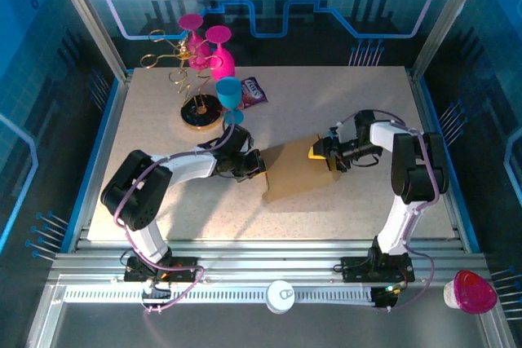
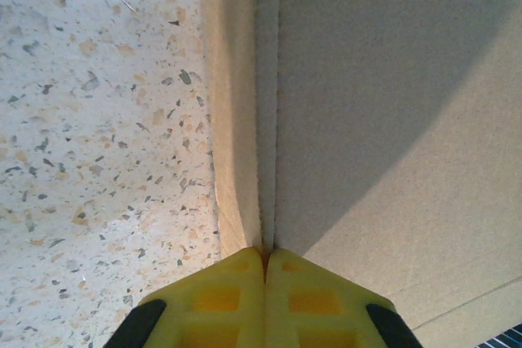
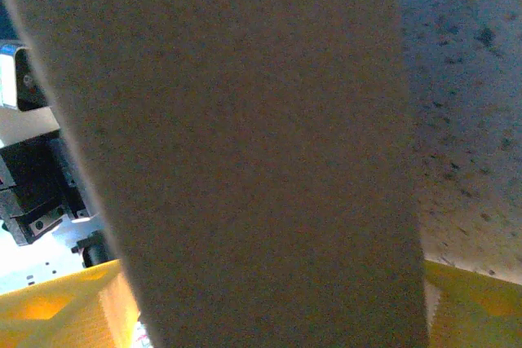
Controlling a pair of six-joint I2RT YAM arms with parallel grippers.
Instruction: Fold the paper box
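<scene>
Brown cardboard sits about dead centre in the top view: the paper box [image 1: 295,173] lies flat on the speckled table [image 1: 163,201], with an arm coming in from each side. The left gripper [image 1: 258,165] is at the box's left edge and the right gripper [image 1: 323,152] is at its upper right corner. In the upper left of the frame there's a gold rack [image 1: 175,59] with pink glasses [image 1: 208,45], a blue goblet [image 1: 229,92] and a purple packet [image 1: 253,91].

In the left wrist view, the left gripper [image 2: 265,265] is at the bottom centre with its yellow fingers [image 2: 224,291] pressed right together. Their tips meet where the crease of the paper box [image 2: 383,120] ends. A narrow flap [image 2: 232,120] stands folded up along that crease. Most likely some cardboard is pinched in there.

In the right wrist view, a panel of the paper box [image 3: 245,120] runs down the middle. The right gripper [image 3: 269,315] has its fingers [image 3: 57,311] spread wide, one in each bottom corner, either side of the panel. Can't tell if they're pressing on it.
</scene>
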